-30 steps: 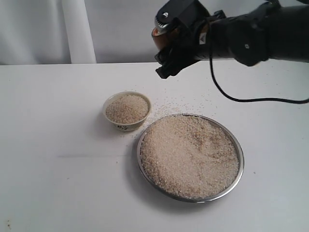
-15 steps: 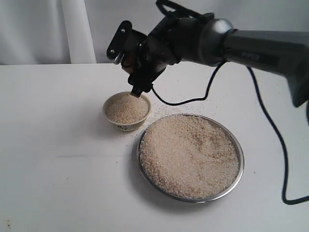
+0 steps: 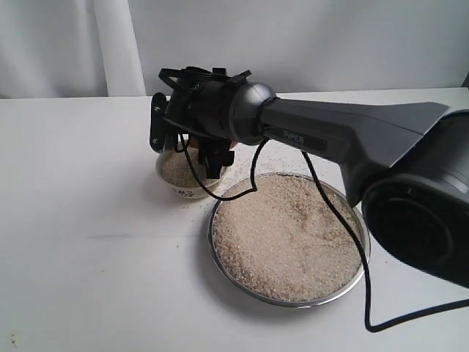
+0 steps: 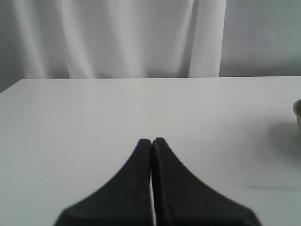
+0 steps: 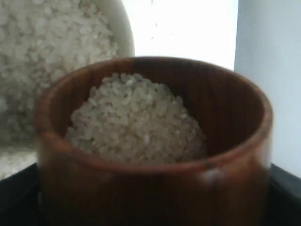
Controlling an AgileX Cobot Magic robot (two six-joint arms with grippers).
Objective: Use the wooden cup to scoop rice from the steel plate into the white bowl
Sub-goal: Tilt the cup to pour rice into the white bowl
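Observation:
The wooden cup (image 5: 155, 188) fills the right wrist view, reddish-brown and heaped with rice (image 5: 136, 122). My right gripper (image 3: 210, 155) is shut on it; its fingers are mostly hidden behind the cup. The gripper hangs low over the right rim of the white bowl (image 3: 182, 190), which shows behind the cup as the white bowl (image 5: 125, 33), full of rice (image 5: 42, 52). In the exterior view only a sliver of the cup (image 3: 230, 157) shows. To the right lies the steel plate (image 3: 287, 301), covered with rice (image 3: 289, 235). My left gripper (image 4: 151, 141) is shut and empty over bare table.
Loose grains (image 3: 282, 158) lie scattered on the white table behind the plate. The right arm (image 3: 344, 136) and its black cable (image 3: 344, 242) cross above the plate. A vessel's rim (image 4: 297, 113) shows at the edge of the left wrist view. White curtain hangs behind.
The right arm has swung left and down with the cup, from high behind the plate to just over the white bowl. The plate and bowl have not moved.

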